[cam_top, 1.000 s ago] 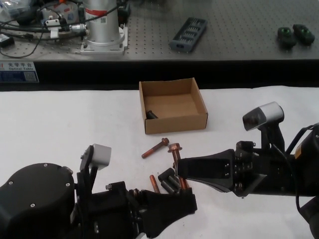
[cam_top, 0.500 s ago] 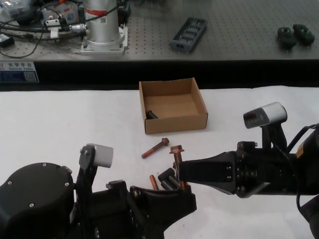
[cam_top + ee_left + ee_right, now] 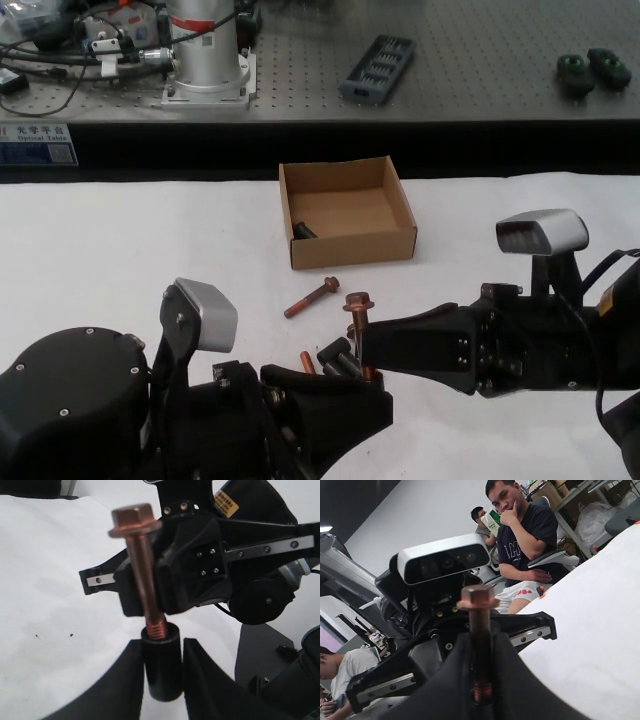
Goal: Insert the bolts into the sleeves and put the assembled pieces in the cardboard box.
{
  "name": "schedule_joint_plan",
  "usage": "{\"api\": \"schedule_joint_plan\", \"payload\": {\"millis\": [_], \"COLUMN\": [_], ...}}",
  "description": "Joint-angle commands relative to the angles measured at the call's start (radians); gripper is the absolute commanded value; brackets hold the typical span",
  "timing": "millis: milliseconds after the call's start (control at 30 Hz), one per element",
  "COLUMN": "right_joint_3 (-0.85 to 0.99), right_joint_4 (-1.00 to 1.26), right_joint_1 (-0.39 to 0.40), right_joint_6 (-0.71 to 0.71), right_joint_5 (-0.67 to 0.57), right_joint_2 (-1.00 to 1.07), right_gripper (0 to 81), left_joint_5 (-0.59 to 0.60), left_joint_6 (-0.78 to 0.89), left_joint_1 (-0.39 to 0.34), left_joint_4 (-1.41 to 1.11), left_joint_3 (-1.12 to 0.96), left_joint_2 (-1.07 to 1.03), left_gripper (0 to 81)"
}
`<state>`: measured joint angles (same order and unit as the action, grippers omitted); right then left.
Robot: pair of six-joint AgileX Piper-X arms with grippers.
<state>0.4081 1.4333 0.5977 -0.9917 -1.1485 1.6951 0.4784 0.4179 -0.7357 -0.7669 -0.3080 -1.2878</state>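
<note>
bolt (image 3: 142,575) tip at sleeve (image 3: 162,670) mouth; right fingers (image 3: 445,680) clamp bolt, left fingers (image 3: 120,685) clamp sleeve

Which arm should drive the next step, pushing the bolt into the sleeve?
Right: the right gripper clamps the bolt upright, threaded tip at the mouth of the sleeve held by the left gripper, which probably only needs to steady it.

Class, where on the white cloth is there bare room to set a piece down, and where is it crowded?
Bare: the white cloth left of the brown cardboard box, and right of it, beyond the right claw. Crowded: in front of the box, where loose copper bolts, black sleeves and the left claw gather.
</note>
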Motion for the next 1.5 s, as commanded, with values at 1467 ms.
{"api": "schedule_joint_plan", "payload": {"millis": [1467], "right_joint_3": [0.003], "right_joint_4": [-0.802], "right_joint_1": [-0.132], "right_joint_6": [0.416], "right_joint_5": [0.327], "right_joint_2": [-0.410], "right_gripper": [19.3], "left_joint_5": [0.070], "left_joint_6": [-0.298], "left_joint_1": [0.229], "left_joint_4": [0.194], "left_joint_3": [-0.433], "left_joint_2": [-0.265], "left_gripper": [2.4]}}
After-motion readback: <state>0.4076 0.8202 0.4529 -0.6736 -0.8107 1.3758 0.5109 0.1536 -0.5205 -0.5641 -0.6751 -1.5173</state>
